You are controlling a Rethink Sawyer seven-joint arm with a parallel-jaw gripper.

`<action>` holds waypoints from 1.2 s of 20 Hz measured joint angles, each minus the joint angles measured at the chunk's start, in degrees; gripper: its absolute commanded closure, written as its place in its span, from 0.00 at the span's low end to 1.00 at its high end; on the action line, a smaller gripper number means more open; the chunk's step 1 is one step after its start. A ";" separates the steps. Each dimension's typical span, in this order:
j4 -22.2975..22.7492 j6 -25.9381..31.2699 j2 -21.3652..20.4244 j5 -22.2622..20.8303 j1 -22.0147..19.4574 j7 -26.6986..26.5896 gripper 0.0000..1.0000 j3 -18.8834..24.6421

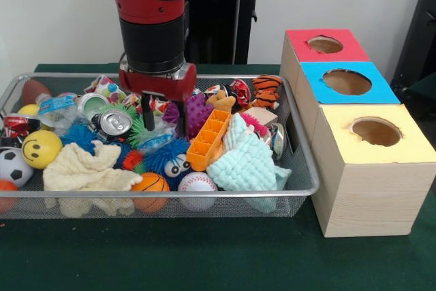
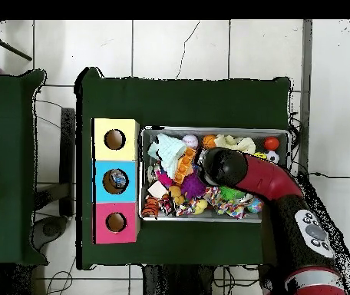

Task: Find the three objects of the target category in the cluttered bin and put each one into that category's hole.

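Observation:
The silver wire-mesh bin (image 1: 170,194) stands on the green table, full of toys; it also shows in the overhead view (image 2: 216,130). A see-through bottle with a blue label (image 1: 56,105) lies at the bin's back left. A crumpled see-through bottle (image 1: 157,138) lies just below my gripper (image 1: 165,119). The gripper hangs inside the bin near its middle, open and empty, with its two black fingers (image 1: 146,117) apart. In the overhead view the arm (image 2: 239,170) hides the gripper. The round hole (image 1: 325,44) in the red box top is at the back right and shows from above too (image 2: 115,222).
The blue-topped box (image 1: 347,81) and the yellow-topped box (image 1: 376,131) stand in a row with the red one, right of the bin. Silver cans (image 1: 112,124), an orange tray (image 1: 208,140), a mint cloth (image 1: 248,161), a cream cloth (image 1: 88,172) and spiky balls crowd the bin.

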 measured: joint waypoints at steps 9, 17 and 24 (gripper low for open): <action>2.59 -0.05 -0.01 -1.76 -2.87 0.00 0.00 0.02; 3.05 -1.41 0.48 -4.67 -4.66 0.00 0.00 0.50; 3.16 -4.92 0.83 -6.23 -5.04 0.00 1.00 1.79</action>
